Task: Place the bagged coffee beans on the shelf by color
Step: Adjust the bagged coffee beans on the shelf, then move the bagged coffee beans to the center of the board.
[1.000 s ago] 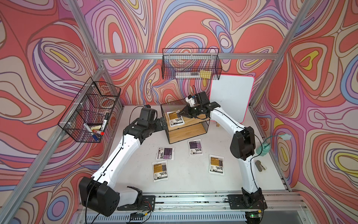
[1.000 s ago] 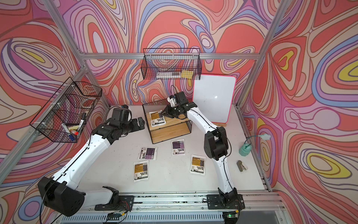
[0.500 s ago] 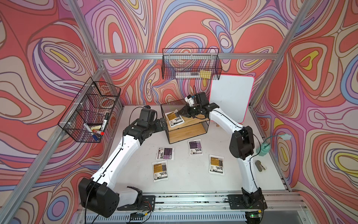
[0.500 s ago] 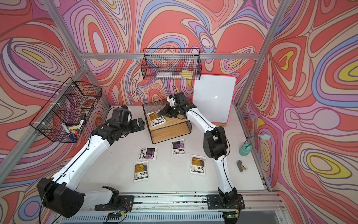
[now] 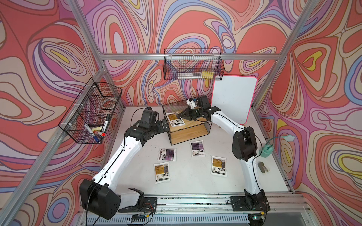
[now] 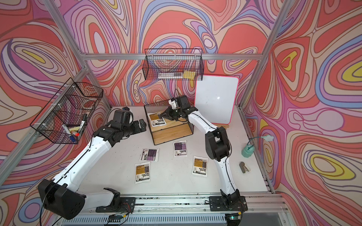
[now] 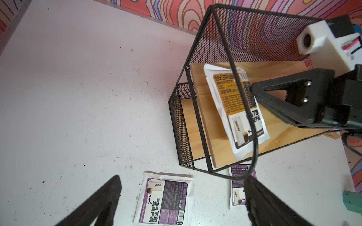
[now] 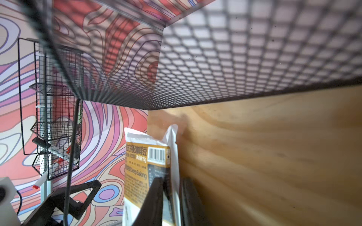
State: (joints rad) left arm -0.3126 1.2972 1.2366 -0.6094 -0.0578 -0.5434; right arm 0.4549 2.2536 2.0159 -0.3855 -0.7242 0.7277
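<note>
Straddling one yellow pouch (image 5: 175,121) on the shelf (image 5: 193,125), the right gripper (image 5: 180,115) pinches it or not, I cannot tell; the left gripper (image 7: 182,180) gapes empty; four other pouches (image 5: 166,154) lie on the table (image 5: 195,187).

Swirl-patterned red and purple walls (image 5: 195,23) enclose a white tabletop (image 5: 192,182)

I'm driving a robotics lab cell: aluminium framing (image 5: 127,56) across the upper middle, swirl-printed backdrop walls (image 5: 176,23), mounting rail (image 5: 195,201) along the bottom edge.

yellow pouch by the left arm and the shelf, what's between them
a purple pouch, lying flat on the table; it shows in both top views
</note>
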